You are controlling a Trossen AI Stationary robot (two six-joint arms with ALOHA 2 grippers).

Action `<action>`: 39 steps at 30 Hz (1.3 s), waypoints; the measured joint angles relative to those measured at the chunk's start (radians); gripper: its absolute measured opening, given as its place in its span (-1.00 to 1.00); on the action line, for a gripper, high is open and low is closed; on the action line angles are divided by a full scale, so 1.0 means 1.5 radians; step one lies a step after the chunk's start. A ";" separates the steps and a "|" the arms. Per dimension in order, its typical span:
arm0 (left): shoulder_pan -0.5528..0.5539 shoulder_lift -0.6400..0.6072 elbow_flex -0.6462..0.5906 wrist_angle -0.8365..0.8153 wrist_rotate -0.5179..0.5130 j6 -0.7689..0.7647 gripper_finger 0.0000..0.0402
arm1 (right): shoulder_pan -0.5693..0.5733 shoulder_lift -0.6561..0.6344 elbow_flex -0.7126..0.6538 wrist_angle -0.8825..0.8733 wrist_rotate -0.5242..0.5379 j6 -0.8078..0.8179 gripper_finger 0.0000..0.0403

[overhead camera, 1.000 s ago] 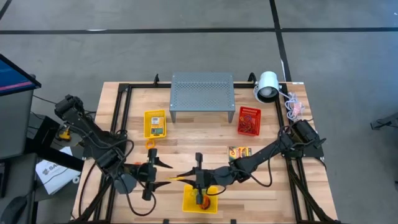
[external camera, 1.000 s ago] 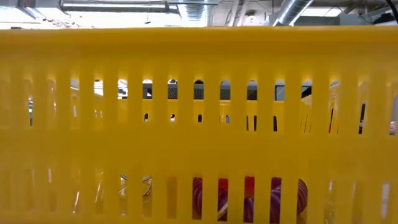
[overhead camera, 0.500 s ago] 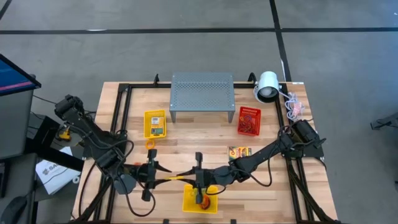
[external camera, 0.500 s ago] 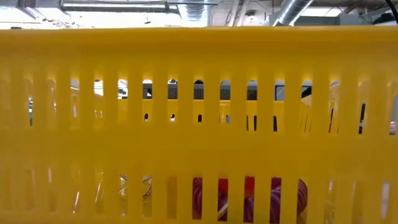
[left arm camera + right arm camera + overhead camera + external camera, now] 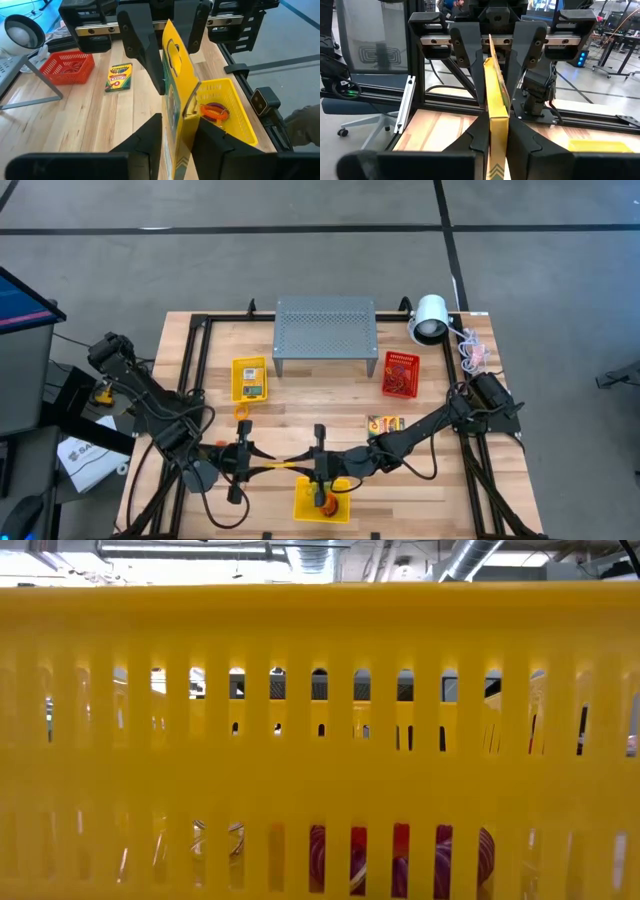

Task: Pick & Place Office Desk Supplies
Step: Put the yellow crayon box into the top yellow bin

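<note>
A: What carries the objects?
B: A pale wooden counter [image 5: 330, 395] framed in black rails, standing on a grey floor with dark seam lines. At its far edge stands a grey perforated stand [image 5: 325, 330]; the white lamp [image 5: 430, 318] lies at the far right corner.

A: Where are the supplies?
B: A red basket [image 5: 398, 373] of rubber bands [image 5: 69, 63] sits right of the stand. One crayon box [image 5: 251, 378] lies in a yellow tray left of the stand; another crayon box [image 5: 385, 423] lies flat on the bare counter toward the right. A yellow basket [image 5: 322, 502] at the near edge holds rubber bands, and its slotted wall fills the low view.

A: And the tools?
B: Near the front edge, the left tool [image 5: 243, 461] and the right tool [image 5: 318, 463] face each other, and both are clamped narrowly on one held crayon box [image 5: 176, 112], standing on edge between them beside the yellow basket.

A: The room?
B: An office chair [image 5: 370, 65], metal framing and ceiling ducts are visible beyond.
</note>
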 joint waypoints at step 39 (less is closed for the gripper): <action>0.000 0.000 0.000 -0.003 -0.001 0.002 -0.78 | 0.001 0.001 0.000 0.009 -0.001 0.003 -0.58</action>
